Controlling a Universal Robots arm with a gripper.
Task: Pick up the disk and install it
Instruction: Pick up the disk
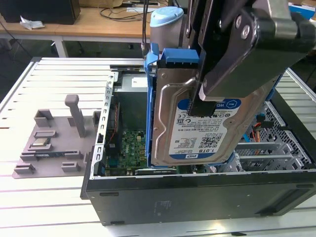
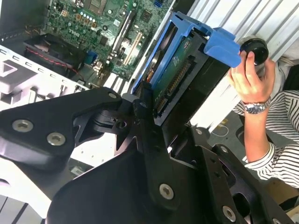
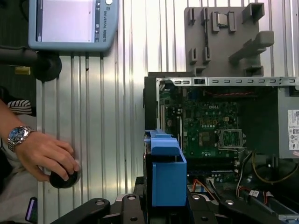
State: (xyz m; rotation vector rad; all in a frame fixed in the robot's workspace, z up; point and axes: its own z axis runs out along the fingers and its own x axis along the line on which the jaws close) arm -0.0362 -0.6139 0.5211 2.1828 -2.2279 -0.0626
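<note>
The disk (image 1: 197,138), a silver hard drive with a white-and-blue label in a bright blue carrier, hangs on edge above the open computer case (image 1: 197,197). My gripper (image 1: 201,104) is shut on it from above, with one black finger lying across the label face. In the second wrist view the disk (image 2: 187,60) is seen edge-on, its connector side facing the camera, clamped at my gripper (image 2: 150,112). In the first wrist view the blue carrier (image 3: 166,177) stands over the case's near wall, between the black gripper links (image 3: 163,212).
The case's motherboard (image 3: 210,121) lies exposed, with cables and a metal drive cage (image 1: 281,143) at one end. A grey parts fixture (image 1: 54,143) sits on the slatted table beside the case. A person's hand (image 3: 42,151) rests on a black knob (image 3: 63,179); a pendant screen (image 3: 70,23) is nearby.
</note>
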